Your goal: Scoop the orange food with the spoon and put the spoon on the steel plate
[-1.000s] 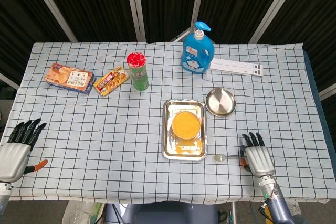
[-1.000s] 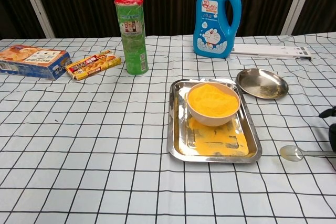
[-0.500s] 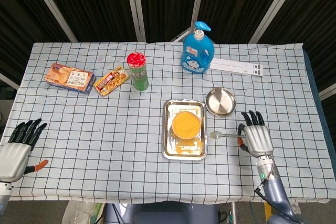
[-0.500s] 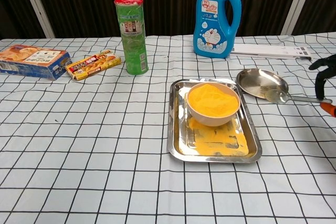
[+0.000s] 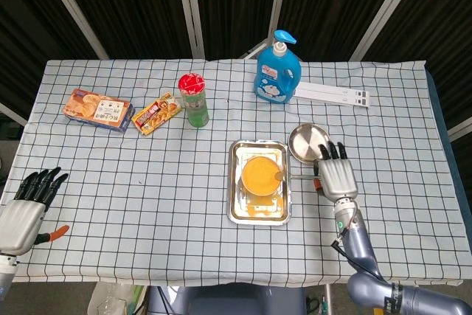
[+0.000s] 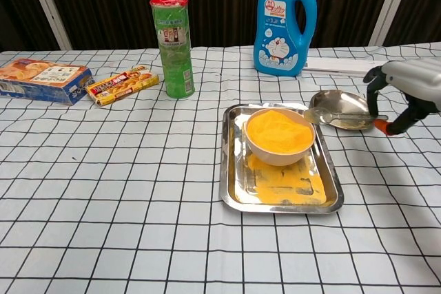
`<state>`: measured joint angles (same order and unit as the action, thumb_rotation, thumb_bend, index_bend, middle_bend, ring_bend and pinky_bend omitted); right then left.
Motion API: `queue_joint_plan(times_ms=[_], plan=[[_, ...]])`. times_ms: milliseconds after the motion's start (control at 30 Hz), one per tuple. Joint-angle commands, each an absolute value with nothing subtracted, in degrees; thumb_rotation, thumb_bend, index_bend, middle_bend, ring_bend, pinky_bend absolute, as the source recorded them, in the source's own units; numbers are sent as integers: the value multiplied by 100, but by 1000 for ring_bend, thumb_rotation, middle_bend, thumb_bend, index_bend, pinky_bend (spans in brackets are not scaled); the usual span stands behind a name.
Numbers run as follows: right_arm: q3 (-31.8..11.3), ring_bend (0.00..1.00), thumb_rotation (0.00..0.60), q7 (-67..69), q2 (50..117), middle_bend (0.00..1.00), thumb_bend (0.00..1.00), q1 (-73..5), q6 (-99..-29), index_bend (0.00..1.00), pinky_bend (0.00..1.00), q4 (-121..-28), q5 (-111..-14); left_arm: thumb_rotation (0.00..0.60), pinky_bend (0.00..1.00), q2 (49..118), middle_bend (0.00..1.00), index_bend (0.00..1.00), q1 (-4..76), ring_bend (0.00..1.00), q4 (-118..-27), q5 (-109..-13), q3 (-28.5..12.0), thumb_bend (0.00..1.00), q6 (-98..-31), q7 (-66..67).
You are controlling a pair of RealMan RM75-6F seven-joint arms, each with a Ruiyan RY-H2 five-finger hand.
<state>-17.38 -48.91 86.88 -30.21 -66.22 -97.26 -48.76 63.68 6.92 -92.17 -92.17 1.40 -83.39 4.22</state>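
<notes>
You've carried the spoon [image 6: 342, 117] left and farther; its bowl now hangs at the right rim of the orange food [image 6: 278, 131]. Your right hand [image 5: 336, 177] grasps its handle in front of the steel plate [image 6: 346, 101]. Your left hand [image 5: 28, 201] rests released, near left.

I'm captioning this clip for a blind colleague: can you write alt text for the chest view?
The right hand holds a spoon by its handle, its bowl at the rim of a bowl of orange food standing in a steel tray. A round steel plate lies behind the spoon, and farther back stand a green canister and a blue bottle.
</notes>
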Motion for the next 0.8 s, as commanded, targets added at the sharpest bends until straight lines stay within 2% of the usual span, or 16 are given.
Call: queue_joint_plan(times_ms=[33, 333, 800], plan=[[-1767, 3, 600, -5060, 8844, 148, 542, -3159, -6667, 577, 0, -9636, -4695, 600, 0, 6352, 0, 0, 700, 0, -9224, -9210, 142, 0, -8322, 383], [-1707, 3, 600, -5469, 9218, 148, 542, -3495, -6881, 577, 0, -9464, -4335, 600, 0, 6307, 0, 0, 732, 0, -9245, -9213, 154, 0, -8266, 286], [-1546, 3, 600, -5715, 9441, 148, 541, -3808, -7276, 558, 0, -9373, -4071, 600, 0, 6278, 0, 0, 754, 0, -9269, -9185, 158, 0, -8222, 249]])
